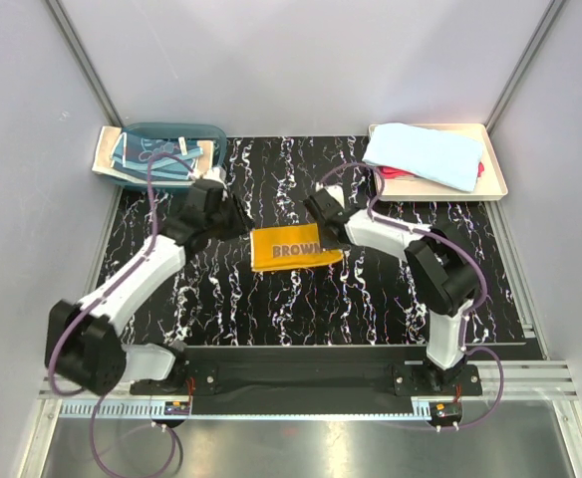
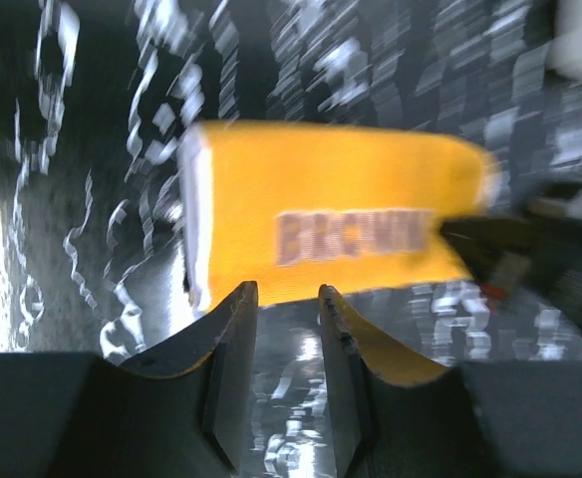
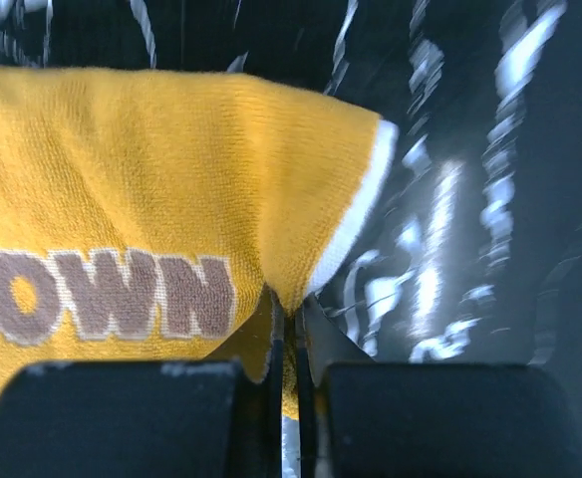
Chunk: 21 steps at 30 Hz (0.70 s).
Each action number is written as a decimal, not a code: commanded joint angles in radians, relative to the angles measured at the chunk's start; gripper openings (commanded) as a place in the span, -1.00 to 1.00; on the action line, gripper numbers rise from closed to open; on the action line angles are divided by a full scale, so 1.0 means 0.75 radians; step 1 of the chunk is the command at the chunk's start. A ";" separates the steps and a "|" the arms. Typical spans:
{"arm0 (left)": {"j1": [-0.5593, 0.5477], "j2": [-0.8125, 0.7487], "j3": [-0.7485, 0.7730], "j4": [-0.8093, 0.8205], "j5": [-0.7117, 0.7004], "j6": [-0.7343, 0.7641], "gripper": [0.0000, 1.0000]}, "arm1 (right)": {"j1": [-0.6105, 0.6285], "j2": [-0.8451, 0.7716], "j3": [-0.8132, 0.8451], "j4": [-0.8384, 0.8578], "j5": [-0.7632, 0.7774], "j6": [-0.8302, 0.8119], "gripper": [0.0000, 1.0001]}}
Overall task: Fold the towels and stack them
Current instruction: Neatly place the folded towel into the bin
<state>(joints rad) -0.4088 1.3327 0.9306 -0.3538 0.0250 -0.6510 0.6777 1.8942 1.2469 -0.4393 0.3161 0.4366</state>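
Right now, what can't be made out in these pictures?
Top view: red towel mostly hidden under light blue towel.
Top view: cloths in basin too small to count.
Left wrist: blur smears the yellow towel.
Right wrist: left edge cuts off its lettering.

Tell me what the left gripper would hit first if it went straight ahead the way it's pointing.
Most likely the orange-yellow towel: its near edge lies just ahead of the left gripper, whose jaws stand apart and empty. The view is blurred, so it might pass just above.
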 commanded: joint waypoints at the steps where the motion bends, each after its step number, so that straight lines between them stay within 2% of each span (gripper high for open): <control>1: -0.005 -0.165 0.201 -0.192 0.042 0.082 -0.25 | -0.034 0.057 0.241 -0.183 0.268 -0.185 -1.00; 6: -0.003 -0.239 0.311 -0.354 0.036 0.181 -0.23 | -0.165 0.301 0.734 -0.314 0.395 -0.434 -1.00; 10: -0.001 -0.267 0.295 -0.412 0.016 0.258 -0.22 | -0.237 0.521 1.180 -0.471 0.440 -0.576 -1.00; 11: -0.001 -0.276 0.285 -0.410 0.018 0.269 -0.22 | -0.247 0.613 1.351 -0.490 0.470 -0.629 -1.00; 13: -0.001 -0.276 0.261 -0.414 0.008 0.295 -0.23 | -0.282 0.746 1.517 -0.529 0.521 -0.733 -1.00; 15: 0.003 -0.286 0.222 -0.387 -0.003 0.314 -0.22 | -0.324 0.842 1.781 -0.535 0.542 -0.855 -1.00; 17: 0.009 -0.284 0.205 -0.377 -0.007 0.330 -0.22 | -0.349 0.874 1.847 -0.507 0.554 -0.911 -1.00; 21: 0.042 -0.265 0.183 -0.355 0.026 0.361 -0.23 | -0.372 0.841 1.833 -0.327 0.562 -1.036 -1.00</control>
<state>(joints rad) -0.3969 1.1324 1.0748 -0.6556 0.0277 -0.4274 0.4026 2.5538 2.5671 -0.7708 0.6872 -0.2039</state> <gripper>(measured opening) 0.387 0.028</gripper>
